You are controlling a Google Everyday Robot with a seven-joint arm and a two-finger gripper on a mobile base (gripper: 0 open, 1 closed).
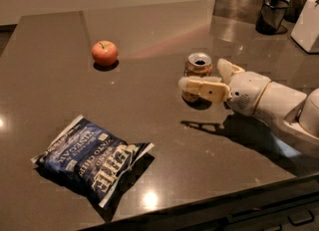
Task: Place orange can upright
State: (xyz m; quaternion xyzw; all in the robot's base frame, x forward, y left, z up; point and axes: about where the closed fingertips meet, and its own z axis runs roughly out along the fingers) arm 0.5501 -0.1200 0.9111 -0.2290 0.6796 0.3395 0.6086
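The orange can stands upright on the dark countertop, right of centre, its silver top with the pull tab facing up. My gripper reaches in from the right and is open around the can. The near finger crosses in front of the can's lower part. The far finger sits just to its right and behind. The can's base shows below the near finger.
A red apple lies to the far left of the can. A blue chip bag lies near the front edge. A metal box, a black cup and a white appliance stand at the back right.
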